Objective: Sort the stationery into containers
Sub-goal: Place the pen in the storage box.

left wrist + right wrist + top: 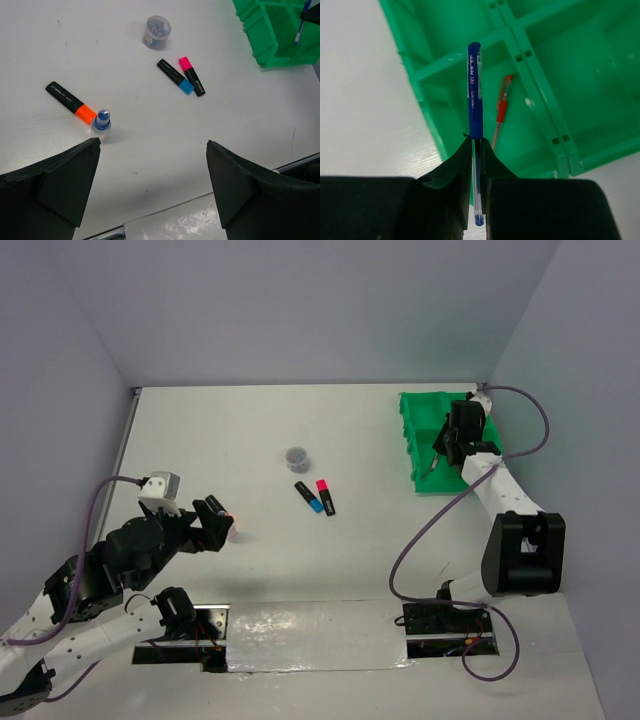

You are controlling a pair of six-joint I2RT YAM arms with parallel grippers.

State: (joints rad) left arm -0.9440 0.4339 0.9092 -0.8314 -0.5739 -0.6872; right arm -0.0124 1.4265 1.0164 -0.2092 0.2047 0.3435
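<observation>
While hanging over green tray [540, 60], pinches blue pen [474, 85] tight in right gripper [476, 146], with red pen [502, 105] in a compartment below. Spreads left gripper [153, 141] wide above worktop [100, 50], close to orange-ended highlighter [70, 102] and small bottle [101, 122] just beside it. Farther off: blue highlighter [175, 76] beside pink highlighter [191, 76], grey pot [156, 32].

On my right wrist feed, the only print I can properly read runs lengthwise along the barrel of the blue pen [475, 90]. It is in white letters: "GEL PEN 0.5". Next to that, toward the clear end of the pen, there's a smaller brand word that looks like "deli", though I can't be sure of it. On my left wrist feed, the orange-tipped highlighter [69, 101] carries small white marks on its black barrel, too small for me to read.
</observation>
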